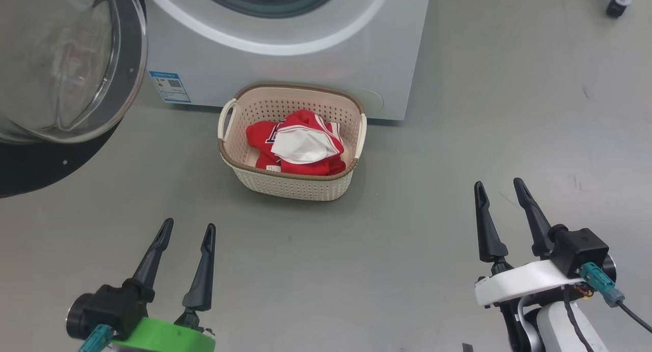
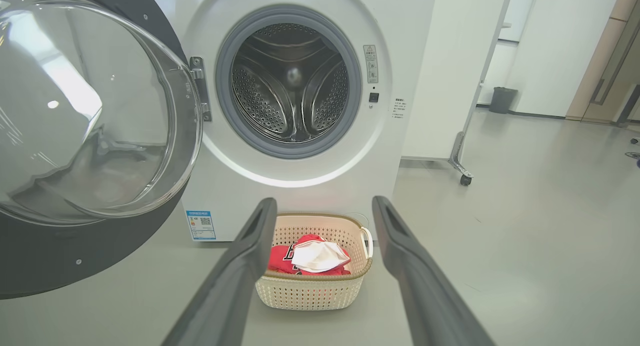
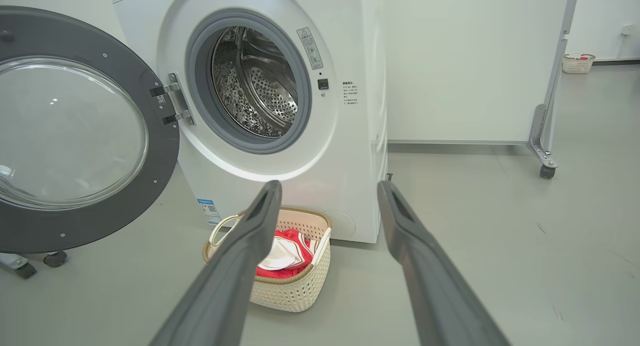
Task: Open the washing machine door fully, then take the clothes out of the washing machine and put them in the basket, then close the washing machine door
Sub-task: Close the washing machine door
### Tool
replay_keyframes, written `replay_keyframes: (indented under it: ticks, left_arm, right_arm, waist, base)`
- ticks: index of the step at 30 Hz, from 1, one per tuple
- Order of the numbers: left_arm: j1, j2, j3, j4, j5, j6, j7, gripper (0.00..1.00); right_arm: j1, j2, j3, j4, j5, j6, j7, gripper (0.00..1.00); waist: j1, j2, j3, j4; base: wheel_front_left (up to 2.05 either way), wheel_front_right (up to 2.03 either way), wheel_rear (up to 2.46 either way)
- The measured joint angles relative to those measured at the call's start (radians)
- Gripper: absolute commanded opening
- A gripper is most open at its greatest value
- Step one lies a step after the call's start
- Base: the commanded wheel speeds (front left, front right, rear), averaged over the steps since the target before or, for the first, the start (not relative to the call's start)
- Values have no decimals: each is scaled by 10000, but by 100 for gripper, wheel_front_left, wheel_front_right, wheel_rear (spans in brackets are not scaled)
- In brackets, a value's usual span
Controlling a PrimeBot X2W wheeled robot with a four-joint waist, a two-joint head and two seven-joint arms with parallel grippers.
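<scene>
The drum of the washing machine looks empty. The clothes, red pieces with 1 white piece on top, lie in the basket, which stands on the floor just in front of the washer's base. So 2 of the 3 parts seem done, and the step in hand is most likely closing the washing machine door. It hangs swung wide on its hinge at the left of the opening.

The left gripper and the right gripper hover high over the floor, well apart from door and basket. Each has its jaws spread wide and holds nothing.

I judge the left arm better placed, since the door is on its side. It should reach behind the black rim at the edge farthest from the hinge and push along the door's arc rather than straight at the machine. Contact belongs on the rim, not the bulging glass, where a finger would likely slide. The basket sits low and should clear the swing, though that is worth watching. A firm last press on the side opposite the hinge should seat the door.
</scene>
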Motion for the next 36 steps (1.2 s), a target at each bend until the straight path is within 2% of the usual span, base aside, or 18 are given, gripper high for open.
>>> replay_keyframes:
  ticks: [10,19,29,36]
  left_arm:
    - [-15,-194,-6,-4,-65,0,0,100]
    - [-13,-219,608,-81,-151,0,0,100]
    - [13,-198,725,-8,-194,0,0,100]
    - [372,-192,1452,-125,-194,0,0,100]
  right_arm:
    - [2,-2,65,2,-169,4,0,100]
    - [1,-4,347,23,-261,15,0,100]
    - [4,-6,614,128,-242,44,0,100]
    - [-18,-12,1229,324,-224,100,0,100]
  waist:
    - [0,0,20,1037]
    - [0,0,-26,2225]
    - [0,0,-178,3547]
    - [0,0,-291,4171]
  base:
    - [0,0,0]
    - [0,0,0]
    - [0,0,0]
    - [0,0,0]
